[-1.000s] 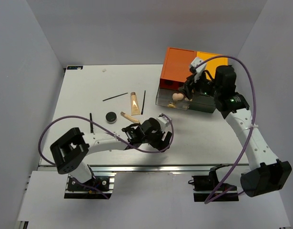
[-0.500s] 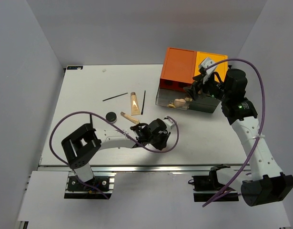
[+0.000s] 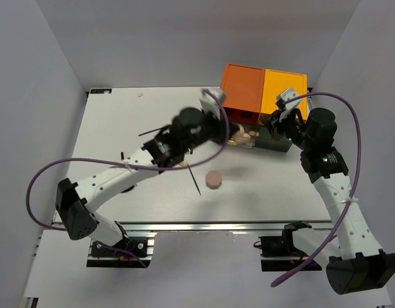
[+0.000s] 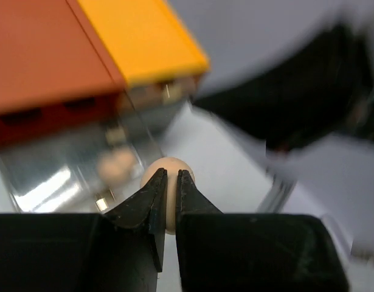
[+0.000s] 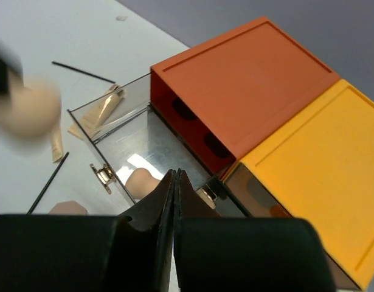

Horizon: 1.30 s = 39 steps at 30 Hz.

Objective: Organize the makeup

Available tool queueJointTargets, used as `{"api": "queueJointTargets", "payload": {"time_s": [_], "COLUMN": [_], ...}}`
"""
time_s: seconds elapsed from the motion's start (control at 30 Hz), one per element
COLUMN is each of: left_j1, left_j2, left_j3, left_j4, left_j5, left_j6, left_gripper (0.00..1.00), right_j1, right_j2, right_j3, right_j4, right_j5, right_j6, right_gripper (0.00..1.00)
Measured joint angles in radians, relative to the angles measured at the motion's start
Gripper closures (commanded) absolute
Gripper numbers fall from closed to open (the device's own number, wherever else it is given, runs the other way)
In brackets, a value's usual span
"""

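**A:** Where is the sponge that is being carried?

**B:** A beige, egg-shaped sponge (image 4: 167,165) is pinched between the jaws of the left arm (image 3: 114,176). The jaws are narrowed to a slit around it. Its long axis seems to run along the jaws, with the rounded end pointing outward.

**A:** And where does it have to go from there?

**B:** Probably into the clear drawer (image 4: 47,185), which stands pulled out of the orange-and-yellow drawer box (image 3: 245,90). In the left wrist view the drawer lies just ahead of the jaws and to their left. From above, the jaws hang at the drawer's left end. A matching sponge in the drawer (image 4: 117,163) already lies on its floor.

**A:** Is the other arm closer?

**B:** The right arm (image 3: 332,179) hovers over the drawer's right end. Its jaws are pressed together with nothing between them, so the left arm is the one placed to drop the sponge in. A pinker, flat sponge (image 3: 214,179) lies on the desk (image 3: 120,122), well apart from the box, beside a thin black pencil (image 3: 195,181).

**A:** Is there any writing to read?

**B:** No brand, label or lettering is legible on the box, the drawer or the sponges
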Motion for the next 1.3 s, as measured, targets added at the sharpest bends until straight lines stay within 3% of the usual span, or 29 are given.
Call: {"api": "queueJointTargets", "payload": {"time_s": [0.07,0.2,0.3,0.37,0.4,0.43,0.47,0.5,0.53,0.57,0.63,0.67,0.7,0.83,0.9,0.93,0.97,1.07,1.13,1.17,1.2,1.27,1.3], "left_j1": [0.073,0.187,0.206,0.206,0.206,0.206,0.206,0.206,0.205,0.205,0.205,0.205,0.205,0.205,0.207,0.209,0.211,0.226,0.242,0.25,0.257,0.27,0.272], "left_j2": [-0.002,0.079,0.175,0.229,0.255,0.279,0.295,0.307,0.312,0.314,0.312,0.309,0.305,0.293,0.279,0.267,0.248,0.122,0.012,-0.054,-0.113,-0.225,-0.274], "left_j3": [0.064,0.186,0.233,0.232,0.231,0.229,0.225,0.218,0.212,0.204,0.197,0.197,0.197,0.214,0.219,0.218,0.213,0.112,0.016,-0.053,-0.111,-0.25,-0.32], "left_j4": [0.065,0.125,0.137,0.124,0.117,0.108,0.098,0.093,0.084,0.076,0.076,0.077,0.079,0.076,0.074,0.069,0.066,0.074,0.085,0.111,0.115,0.156,0.169], "left_j5": [0.0,-0.006,0.015,0.039,0.051,0.064,0.072,0.082,0.089,0.092,0.095,0.094,0.092,0.079,0.064,0.053,0.037,0.004,-0.014,-0.023,-0.032,-0.05,-0.058], "left_j6": [-0.025,-0.061,-0.077,-0.087,-0.092,-0.098,-0.103,-0.107,-0.108,-0.114,-0.121,-0.124,-0.126,-0.129,-0.129,-0.13,-0.135,-0.15,-0.164,-0.181,-0.192,-0.24,-0.269], "left_gripper": [1.0,1.0,1.0,0.96,0.89,0.84,0.76,0.56,0.5,0.46,0.33,0.28,0.28,0.26,0.36,0.46,0.7,0.87,0.8,0.54,0.42,0.27,0.26], "right_j1": [0.0,0.0,0.0,0.0,0.0,-0.001,-0.001,-0.001,-0.001,-0.001,-0.001,-0.001,-0.001,0.022,0.04,0.054,0.065,0.092,0.108,0.116,0.124,0.139,0.145], "right_j2": [-0.027,-0.058,-0.069,-0.076,-0.079,-0.083,-0.088,-0.091,-0.095,-0.1,-0.112,-0.119,-0.124,-0.085,-0.032,0.008,0.051,0.155,0.192,0.202,0.209,0.217,0.219], "right_j3": [-0.025,-0.033,-0.034,-0.041,-0.046,-0.053,-0.06,-0.066,-0.072,-0.079,-0.096,-0.105,-0.114,-0.133,-0.132,-0.131,-0.13,-0.131,-0.133,-0.137,-0.14,-0.151,-0.157], "right_j4": [0.027,0.049,0.053,0.053,0.051,0.05,0.042,0.033,0.023,0.01,-0.012,-0.031,-0.058,-0.169,-0.221,-0.245,-0.263,-0.283,-0.254,-0.216,-0.176,-0.089,-0.048], "right_j5": [0.04,0.08,0.084,0.08,0.075,0.061,0.043,0.024,-0.005,-0.037,-0.113,-0.158,-0.202,-0.296,-0.298,-0.288,-0.274,-0.203,-0.132,-0.079,-0.033,0.054,0.09], "right_j6": [0.017,0.037,0.039,0.038,0.031,0.026,0.016,0.005,-0.014,-0.037,-0.101,-0.15,-0.201,-0.409,-0.492,-0.526,-0.552,-0.574,-0.546,-0.526,-0.505,-0.46,-0.446], "right_gripper": [0.99,0.85,0.72,0.58,0.51,0.34,0.27,0.23,0.2,0.2,0.38,0.63,0.72,0.89,0.94,0.97,1.0,1.0,1.0,1.0,1.0,1.0,1.0]}}
